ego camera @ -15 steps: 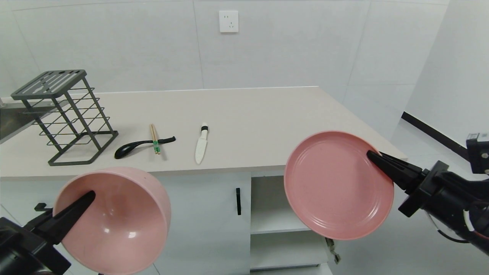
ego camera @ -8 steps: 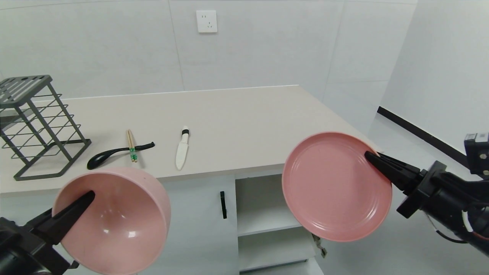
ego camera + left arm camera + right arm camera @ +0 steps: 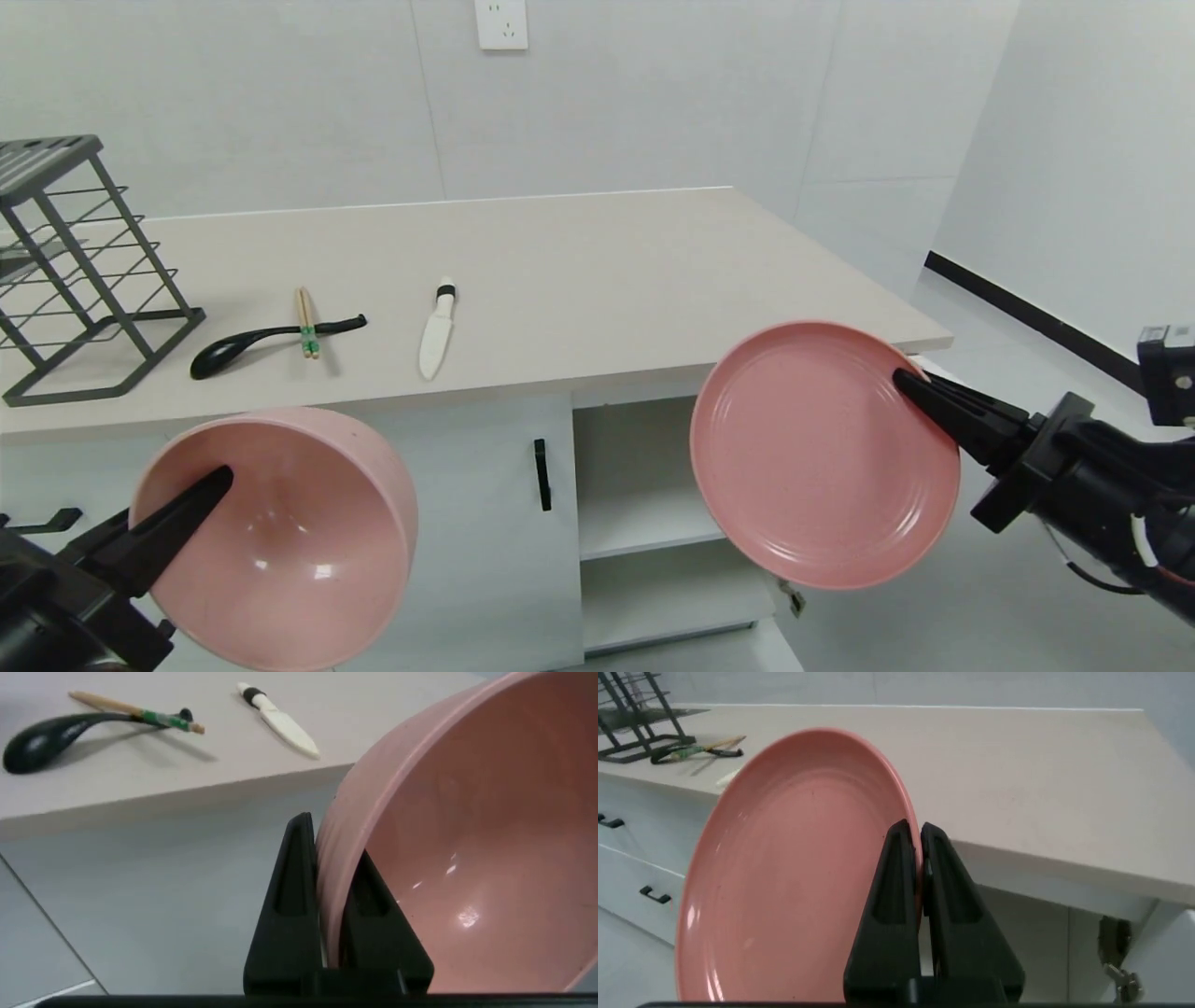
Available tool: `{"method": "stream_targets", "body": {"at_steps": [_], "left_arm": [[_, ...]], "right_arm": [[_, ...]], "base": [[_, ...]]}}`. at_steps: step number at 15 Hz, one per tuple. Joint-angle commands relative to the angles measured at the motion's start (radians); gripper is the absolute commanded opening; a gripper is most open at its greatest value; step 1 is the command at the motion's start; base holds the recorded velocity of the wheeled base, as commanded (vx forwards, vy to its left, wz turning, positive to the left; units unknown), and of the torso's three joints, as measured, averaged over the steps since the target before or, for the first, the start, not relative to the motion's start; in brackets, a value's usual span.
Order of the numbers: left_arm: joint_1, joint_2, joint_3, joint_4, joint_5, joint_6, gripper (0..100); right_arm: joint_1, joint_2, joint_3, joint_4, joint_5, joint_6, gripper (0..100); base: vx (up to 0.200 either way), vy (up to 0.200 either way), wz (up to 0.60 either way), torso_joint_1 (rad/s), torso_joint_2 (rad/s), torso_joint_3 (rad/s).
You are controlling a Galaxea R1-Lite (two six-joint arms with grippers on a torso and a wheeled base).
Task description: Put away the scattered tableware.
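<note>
My left gripper (image 3: 219, 478) (image 3: 332, 863) is shut on the rim of a pink bowl (image 3: 289, 541) (image 3: 467, 849), held on its side in front of the counter at the lower left. To the right, a pink plate (image 3: 812, 457) (image 3: 794, 868) hangs nearly upright with my right gripper (image 3: 904, 379) (image 3: 918, 845) shut on its rim, before the open cabinet. On the counter lie a black spoon (image 3: 252, 341) (image 3: 56, 739), chopsticks (image 3: 306, 322) (image 3: 135, 711) across its handle, and a white knife (image 3: 435, 322) (image 3: 280, 723).
A dark wire rack (image 3: 70, 261) stands at the counter's left end. Below the counter (image 3: 597, 271), an open cabinet with white shelves (image 3: 644, 523) sits between bowl and plate; a closed door with a black handle (image 3: 540, 462) is beside it. Open floor lies to the right.
The whole head view has shifted, so the camera moved: counter, rack and utensils slid left and slightly up. Both grippers keep their hold on bowl and plate, unchanged in the picture.
</note>
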Motion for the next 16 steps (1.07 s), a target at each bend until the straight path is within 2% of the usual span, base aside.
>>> {"method": "stream_targets", "body": {"at_steps": [1,4,11,16], "left_arm": [[0.001,0.002,0.0,-0.001,0.0,0.0,0],[0.001,0.003,0.0,0.001,0.0,0.0,0],[-0.001,0.006,0.0,0.005,0.0,-0.002,0],[-0.001,0.008,-0.002,0.044,0.0,-0.002,0]], "right_arm": [[0.0,0.001,0.0,-0.001,0.0,0.0,0],[0.0,0.006,0.007,-0.001,0.0,-0.042,0],[-0.006,0.01,0.007,-0.001,0.0,-0.04,0],[-0.011,0.035,0.01,-0.001,-0.002,-0.039,0]], "base": [[0.0,0.0,0.0,-0.246,0.47,0.222],[0.0,0.0,0.0,-0.25,0.46,0.209],[0.0,0.0,0.0,-0.251,0.36,0.145],[0.0,0.0,0.0,-0.075,0.25,0.07]]}}
